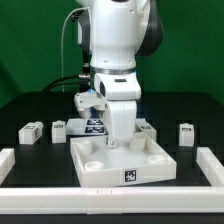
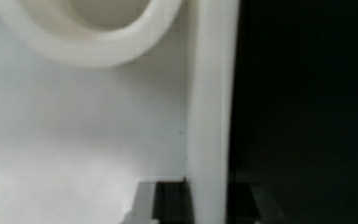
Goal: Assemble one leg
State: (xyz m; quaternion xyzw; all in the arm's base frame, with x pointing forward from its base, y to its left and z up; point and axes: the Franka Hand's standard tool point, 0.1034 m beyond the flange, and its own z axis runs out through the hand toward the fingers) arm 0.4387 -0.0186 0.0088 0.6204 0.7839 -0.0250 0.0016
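Observation:
The large white square panel (image 1: 120, 160) with round corner sockets lies at the front centre of the table. My gripper (image 1: 120, 140) is down at its far edge. In the wrist view the gripper (image 2: 208, 205) straddles the panel's upright rim (image 2: 211, 100). One dark finger (image 2: 165, 205) lies tight against the rim, and the other is lost against the black table. A round socket (image 2: 105, 30) shows on the panel face. Small white legs with tags lie loose: two at the exterior view's left (image 1: 30, 131) (image 1: 59, 129) and one at its right (image 1: 186, 133).
The marker board (image 1: 93, 125) lies behind the panel, partly hidden by the arm. White border rails run along the exterior view's left (image 1: 10, 160), right (image 1: 210, 165) and front (image 1: 100, 200). Another small white part (image 1: 147, 127) sits just behind the panel.

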